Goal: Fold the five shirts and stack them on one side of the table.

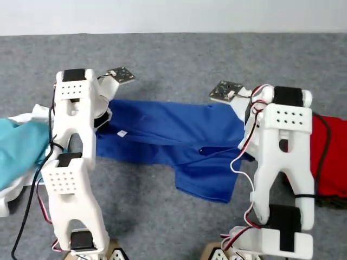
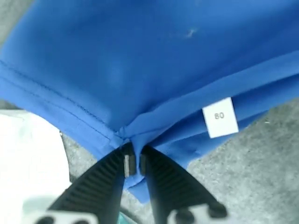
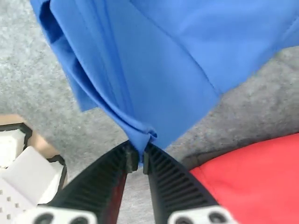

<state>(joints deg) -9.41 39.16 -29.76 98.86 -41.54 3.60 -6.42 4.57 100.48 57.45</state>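
A blue shirt (image 1: 179, 135) is stretched across the middle of the grey table between the two arms, one part hanging toward the front. My left gripper (image 2: 134, 164) is shut on a bunched hem of the blue shirt (image 2: 140, 70), near its white size tag (image 2: 219, 117). My right gripper (image 3: 138, 161) is shut on a pinched corner of the blue shirt (image 3: 154, 70). In the high view the left arm (image 1: 76, 141) holds the shirt's left end and the right arm (image 1: 282, 146) its right end.
A teal shirt (image 1: 19, 151) lies over white cloth (image 1: 38, 115) at the table's left edge. A red shirt (image 1: 331, 157) lies at the right edge, also the red shirt (image 3: 252, 182) beside my right gripper. Grey carpet-like surface (image 1: 162, 216) is bare in front.
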